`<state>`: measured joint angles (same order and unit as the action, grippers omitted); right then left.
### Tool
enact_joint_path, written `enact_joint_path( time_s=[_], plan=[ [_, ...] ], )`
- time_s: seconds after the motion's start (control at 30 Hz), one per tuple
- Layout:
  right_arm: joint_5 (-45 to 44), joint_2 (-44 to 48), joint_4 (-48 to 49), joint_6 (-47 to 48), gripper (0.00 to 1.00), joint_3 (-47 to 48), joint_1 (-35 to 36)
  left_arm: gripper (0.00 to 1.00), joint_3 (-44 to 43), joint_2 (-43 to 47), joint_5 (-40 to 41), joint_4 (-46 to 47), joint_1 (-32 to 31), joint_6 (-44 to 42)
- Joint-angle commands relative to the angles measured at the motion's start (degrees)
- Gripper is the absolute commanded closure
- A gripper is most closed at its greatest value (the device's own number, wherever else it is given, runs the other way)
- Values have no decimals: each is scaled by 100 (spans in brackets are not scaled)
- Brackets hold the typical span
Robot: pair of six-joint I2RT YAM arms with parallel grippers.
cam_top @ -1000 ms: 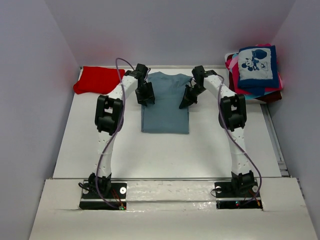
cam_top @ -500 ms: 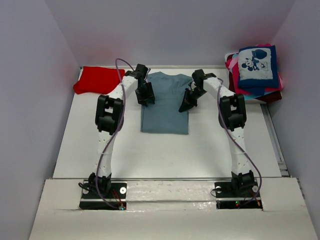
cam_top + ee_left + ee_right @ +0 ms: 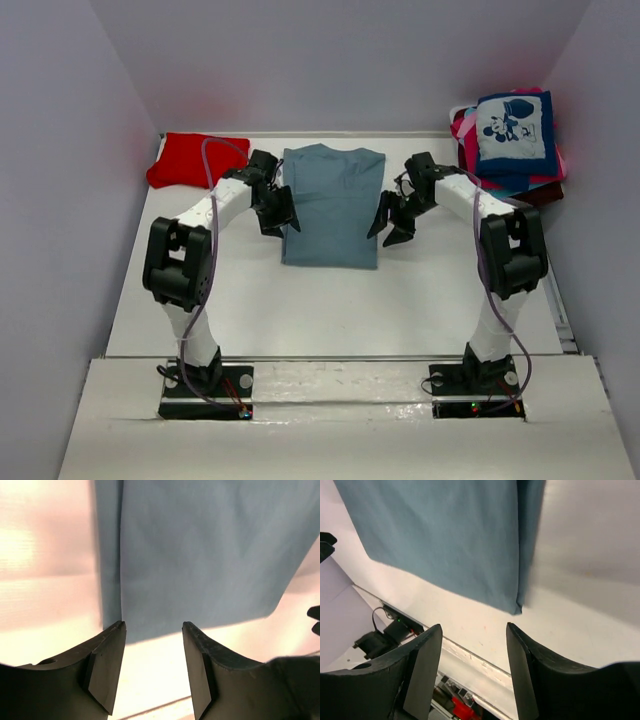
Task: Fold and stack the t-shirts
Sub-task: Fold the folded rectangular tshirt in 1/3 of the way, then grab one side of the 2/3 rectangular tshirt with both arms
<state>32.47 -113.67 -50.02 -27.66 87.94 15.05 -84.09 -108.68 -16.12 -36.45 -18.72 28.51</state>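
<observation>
A dusty grey-blue t-shirt (image 3: 332, 205) lies flat in the middle of the table, folded into a long narrow rectangle with its sides turned in. My left gripper (image 3: 278, 215) hovers at its left edge, open and empty. My right gripper (image 3: 392, 225) hangs just off its right edge, also open and empty. In the left wrist view the grey-blue shirt (image 3: 200, 555) fills the top beyond the left gripper (image 3: 153, 626). The right wrist view shows the shirt's (image 3: 445, 535) lower corner just past the right gripper (image 3: 474, 626). A red t-shirt (image 3: 195, 160) lies folded at the back left.
A stack of folded t-shirts (image 3: 512, 140), topped by a navy one with a cartoon-mouse print, sits at the back right corner. Grey walls close in three sides of the white table (image 3: 330, 300). The arm bases stand at the near edge.
The right gripper has opened and pulled off the shirt's right side, toward me and outward. The left gripper has also drawn back toward me along the left edge. The shirt stays flat.
</observation>
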Motion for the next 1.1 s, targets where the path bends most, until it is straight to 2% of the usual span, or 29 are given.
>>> enact_joint_path(
  time_s=[0.0, 0.17, 0.3, 0.57, 1.07],
  plan=[
    [260, 766, 1115, -239, 39, -1407, 7, 40, 1033, 855, -330, 532, -193, 154],
    [304, 1127, 1573, -336, 36, -2254, 7, 39, 2228, 1323, -418, 945, -316, 356],
    [313, 1101, 1775, -354, 35, -2597, 7, 35, 2696, 1376, -638, 1244, -316, 479],
    [365, 1005, 2031, -442, 33, -2765, 7, 32, 2398, 1271, -410, 1087, -316, 410],
    [471, 820, 2497, -705, 32, -2897, 7, 31, 2117, 1042, -234, 718, 412, 199]
  ],
)
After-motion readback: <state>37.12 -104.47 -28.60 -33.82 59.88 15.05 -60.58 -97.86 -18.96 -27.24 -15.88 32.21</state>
